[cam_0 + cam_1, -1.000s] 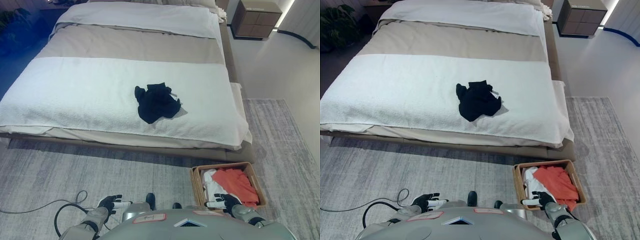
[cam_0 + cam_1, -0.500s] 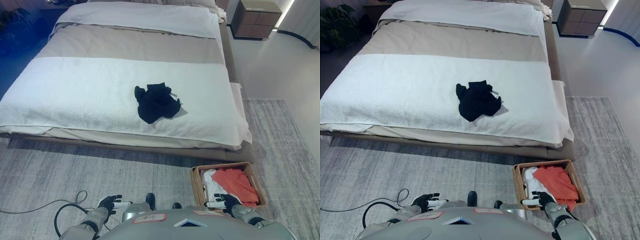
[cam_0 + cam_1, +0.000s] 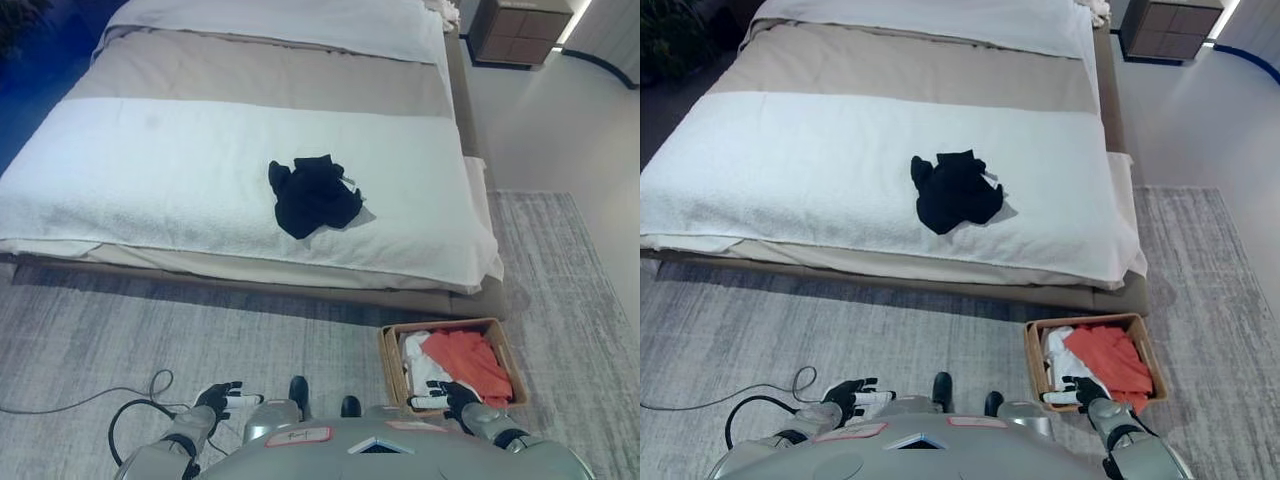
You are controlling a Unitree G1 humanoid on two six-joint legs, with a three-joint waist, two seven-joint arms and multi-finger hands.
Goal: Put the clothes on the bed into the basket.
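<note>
A crumpled black garment [image 3: 313, 194] lies on the white blanket in the middle of the bed [image 3: 180, 170]. A brown wicker basket [image 3: 385, 352] stands on the rug at the bed's near right corner, holding an orange cloth [image 3: 463, 359] and a white cloth [image 3: 422, 368]. My left hand [image 3: 219, 395] hangs low at the bottom left, fingers relaxed and empty. My right hand [image 3: 452, 395] hangs low at the bottom right, over the basket's near edge, fingers relaxed and empty. Both hands are far from the garment.
A grey rug [image 3: 120, 330] covers the floor between me and the bed. A brown nightstand [image 3: 518, 32] stands at the far right by the bed's head. Pale bare floor [image 3: 560, 120] lies to the right of the bed.
The whole view has shifted: the bed and basket sit slightly higher and nearer in the picture, so the camera moved. The garment, basket and both hands keep their places.
</note>
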